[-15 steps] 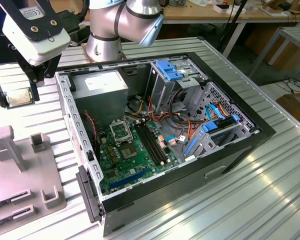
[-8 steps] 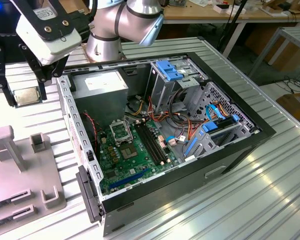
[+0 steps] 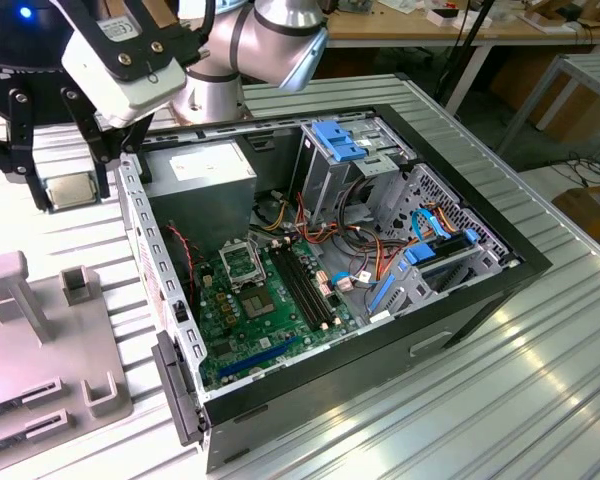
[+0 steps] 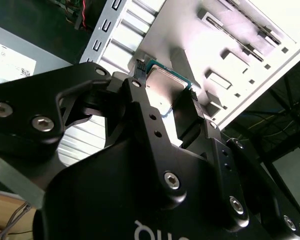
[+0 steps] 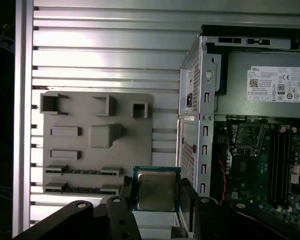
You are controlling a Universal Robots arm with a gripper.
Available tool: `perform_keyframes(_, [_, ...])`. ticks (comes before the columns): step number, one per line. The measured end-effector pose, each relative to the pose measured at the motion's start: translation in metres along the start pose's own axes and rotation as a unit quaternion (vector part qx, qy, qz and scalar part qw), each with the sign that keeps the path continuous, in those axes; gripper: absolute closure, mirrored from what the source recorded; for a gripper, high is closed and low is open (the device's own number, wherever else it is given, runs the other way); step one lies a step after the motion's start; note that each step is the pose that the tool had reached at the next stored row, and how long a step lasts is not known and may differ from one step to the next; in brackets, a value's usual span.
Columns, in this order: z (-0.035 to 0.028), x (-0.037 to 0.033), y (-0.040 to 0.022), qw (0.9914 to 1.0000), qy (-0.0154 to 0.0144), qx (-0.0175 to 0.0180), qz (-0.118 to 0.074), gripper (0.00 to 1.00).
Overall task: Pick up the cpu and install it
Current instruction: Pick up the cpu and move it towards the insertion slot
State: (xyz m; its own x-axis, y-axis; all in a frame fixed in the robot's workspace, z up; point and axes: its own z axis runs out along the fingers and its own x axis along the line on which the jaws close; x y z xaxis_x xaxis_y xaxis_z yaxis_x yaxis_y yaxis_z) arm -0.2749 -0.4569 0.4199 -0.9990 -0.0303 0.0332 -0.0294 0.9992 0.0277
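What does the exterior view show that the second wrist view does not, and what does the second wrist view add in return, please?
Exterior view: the arm's silver joints, the green motherboard with its black socket, the blue drive brackets and the grey fixture plate.
Second wrist view: a close look at the black fingers pressing on opposite edges of the chip, and at its thin greenish rim.
Both: the gripper holding the cpu outside the computer case, beside its wall, and the grey power supply.

Workshop-like lab: opened computer case [image 3: 450, 325], workbenches [image 3: 400, 36] behind.
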Motion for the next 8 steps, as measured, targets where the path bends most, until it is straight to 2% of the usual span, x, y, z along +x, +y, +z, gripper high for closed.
perform_keyframes(8, [0.0003, -0.0081, -0.0007, 1.0, 0.0, 0.0, 0.0, 0.53])
